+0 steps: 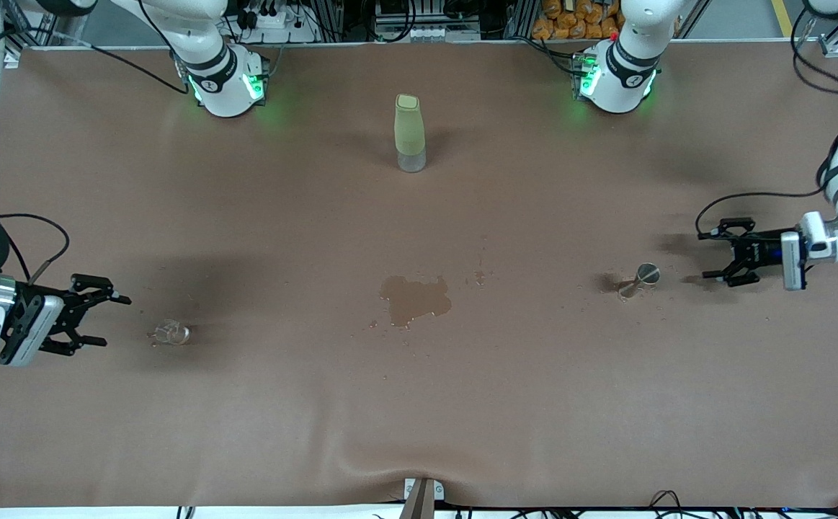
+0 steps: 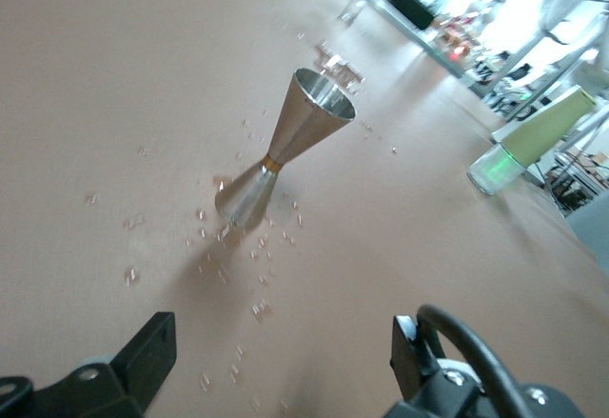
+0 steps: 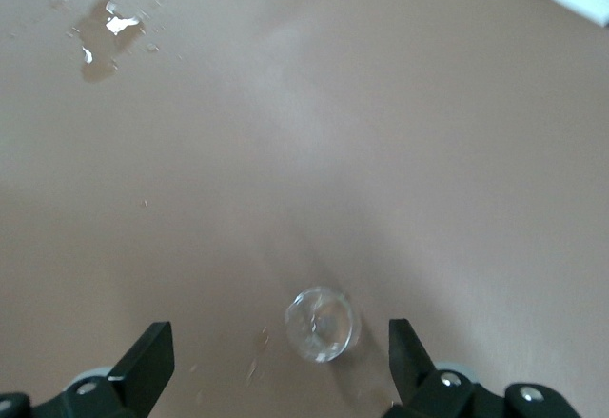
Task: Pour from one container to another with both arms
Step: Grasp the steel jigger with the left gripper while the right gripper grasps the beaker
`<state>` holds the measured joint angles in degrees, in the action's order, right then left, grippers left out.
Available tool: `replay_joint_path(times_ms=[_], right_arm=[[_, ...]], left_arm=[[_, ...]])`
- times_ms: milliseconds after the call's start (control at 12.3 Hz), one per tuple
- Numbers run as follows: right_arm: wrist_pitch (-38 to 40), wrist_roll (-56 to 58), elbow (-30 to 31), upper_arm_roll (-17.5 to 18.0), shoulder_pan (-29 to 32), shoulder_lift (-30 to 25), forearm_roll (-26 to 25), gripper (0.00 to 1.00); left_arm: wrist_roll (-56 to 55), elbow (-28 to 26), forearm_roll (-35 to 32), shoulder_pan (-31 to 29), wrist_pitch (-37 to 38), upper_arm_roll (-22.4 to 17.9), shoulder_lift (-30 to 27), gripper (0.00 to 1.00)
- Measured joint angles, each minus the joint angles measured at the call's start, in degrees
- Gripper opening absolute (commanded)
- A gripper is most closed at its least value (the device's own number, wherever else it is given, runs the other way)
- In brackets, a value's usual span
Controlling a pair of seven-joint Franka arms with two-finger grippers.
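Brown table (image 1: 246, 432) has a wet patch (image 1: 415, 299) mid-way. My left gripper (image 1: 710, 254) gapes beside the upright jigger (image 1: 638, 281); my right gripper (image 1: 112, 321) gapes beside the glass cup (image 1: 172, 332).

A brown cloth (image 1: 606, 404), wrinkled at its edge nearest the front camera and stained by a wet patch (image 1: 414, 299) at mid-bench, covered the bench, while metal framing (image 1: 346, 18), cables and orange packets (image 1: 577, 18) crowded the strip above it.
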<state>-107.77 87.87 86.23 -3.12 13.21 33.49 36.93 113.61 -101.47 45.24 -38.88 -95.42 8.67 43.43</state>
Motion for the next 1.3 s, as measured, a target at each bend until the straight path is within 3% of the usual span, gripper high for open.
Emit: replay_joint_path(times_ms=[325, 650, 812, 1300], right_arm=[[0.31, 18.56, -1.88, -0.07, 4.85, 4.74, 13.39, 1.00], [5.68, 32.33, -2.04, -0.08, 8.56, 11.84, 25.79, 1.00], [9.53, 36.63, -2.13, -0.08, 9.66, 15.60, 27.32, 1.00], [12.79, 46.73, -2.62, -0.07, 11.07, 20.78, 29.06, 1.00]], left_arm=[[16.28, 5.79, 0.56, 0.67, 1.90, 2.47, 5.98, 1.00], [29.18, 6.73, 1.78, 1.30, 2.38, 3.29, 8.57, 0.94], [34.14, 6.80, 3.72, 1.68, 3.14, 3.64, 9.74, 0.86], [40.13, 6.92, 5.43, 3.19, 4.18, 5.36, 11.50, 0.83]])
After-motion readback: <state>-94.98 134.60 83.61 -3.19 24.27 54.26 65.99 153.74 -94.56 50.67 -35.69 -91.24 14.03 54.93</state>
